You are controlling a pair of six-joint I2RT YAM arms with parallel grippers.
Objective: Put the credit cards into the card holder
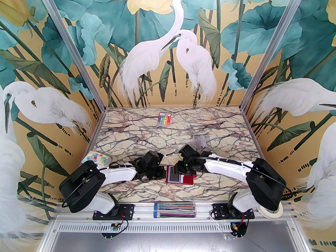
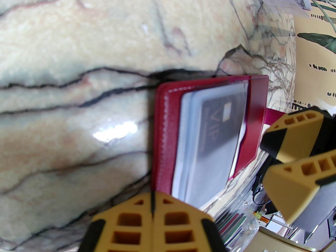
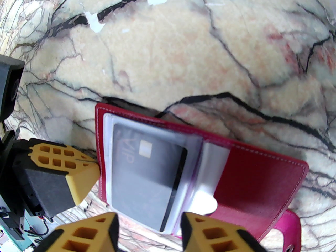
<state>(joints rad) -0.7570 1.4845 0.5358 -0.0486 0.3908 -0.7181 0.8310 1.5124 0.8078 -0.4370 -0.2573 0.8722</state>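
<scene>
Dark credit card [image 3: 147, 172], thin, stiff, slick, sits in the clear sleeve [image 3: 195, 161] of the open card holder [image 3: 257, 177] ahead of my parted right end effector [image 3: 149, 230]; I'd pinch its near edge; left end effector [image 2: 153, 209] clenched on the holder's edge.

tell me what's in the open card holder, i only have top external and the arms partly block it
Observer: Right wrist shows a dark card lettered VIP under a clear sleeve of the card holder.
Operator: is the right end effector open or shut
Observer: The right end effector is open, one finger either side of the sleeve's near end.
Operator: and the left
Observer: The left end effector is shut, tip at the holder's edge.
</scene>
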